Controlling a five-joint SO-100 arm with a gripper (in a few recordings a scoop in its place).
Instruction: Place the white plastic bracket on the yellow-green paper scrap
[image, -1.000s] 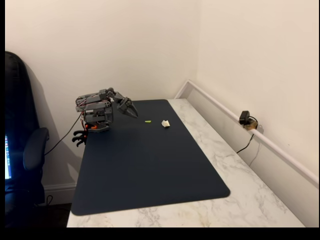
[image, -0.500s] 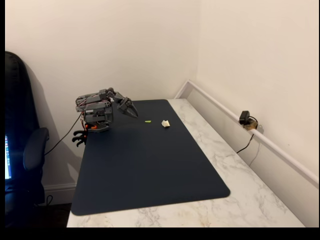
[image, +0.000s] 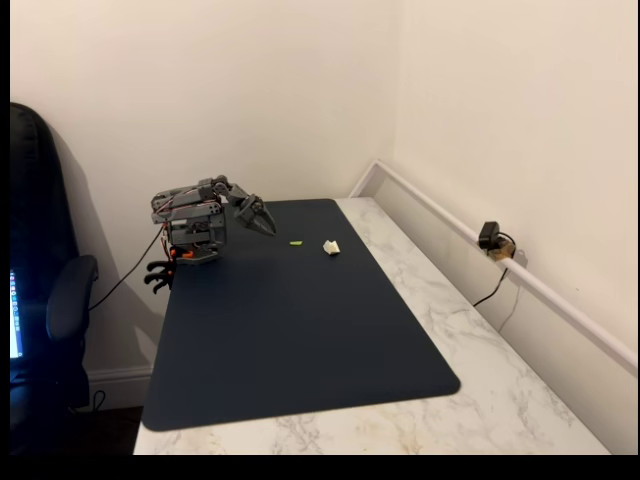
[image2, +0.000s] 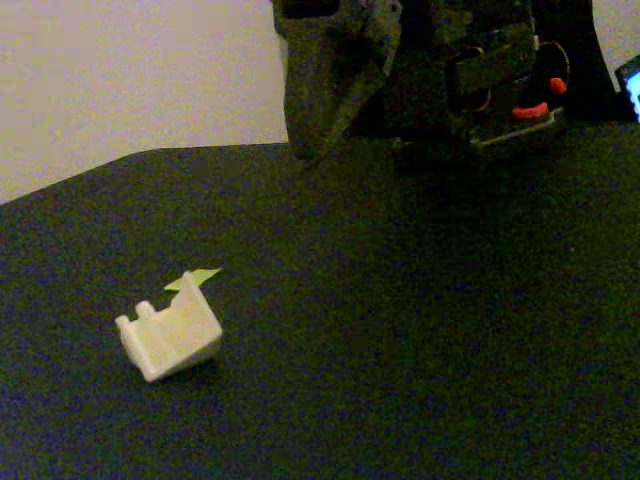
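Lying on the dark mat (image: 300, 320), the white plastic bracket (image: 331, 247) is sitting well apart from the empty jaws (closed, seemingly), just beside the yellow-green paper scrap (image: 296, 243).

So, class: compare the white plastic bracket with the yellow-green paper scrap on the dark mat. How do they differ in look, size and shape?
The white plastic bracket is off-white; the yellow-green paper scrap is bright yellow-green. The bracket is the larger piece in both fixed views; the scrap is a small sliver. The bracket is a blocky shape with raised walls; the scrap lies flat. Both rest on the dark mat, apart from the gripper.
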